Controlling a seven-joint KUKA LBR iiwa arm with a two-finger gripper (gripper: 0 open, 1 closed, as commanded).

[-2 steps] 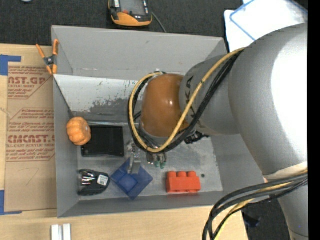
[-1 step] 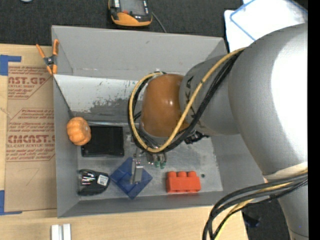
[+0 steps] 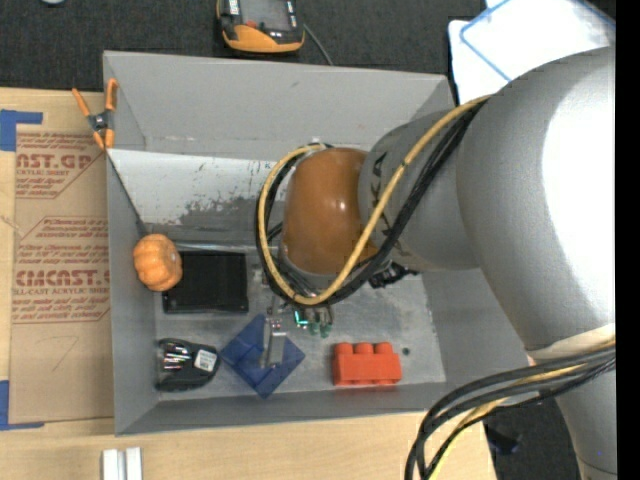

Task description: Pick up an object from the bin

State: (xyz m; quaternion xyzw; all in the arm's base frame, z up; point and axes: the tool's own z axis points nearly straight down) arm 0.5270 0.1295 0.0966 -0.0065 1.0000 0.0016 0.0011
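My gripper (image 3: 272, 352) reaches down under the orange wrist cover to a blue, flat, diamond-shaped piece (image 3: 250, 356) near the bin's front wall, and its tip rests on or just above that piece's right half. An orange-red toy brick (image 3: 366, 364) lies just to the right of the gripper. Behind the blue piece and to its left lies a flat black rectangular box (image 3: 208, 281).
A small orange pumpkin-shaped ball (image 3: 157, 261) sits against the left wall beside the black box. A black and silver object (image 3: 184, 362) lies in the front left corner. The arm and its cables cover the bin's right and back parts.
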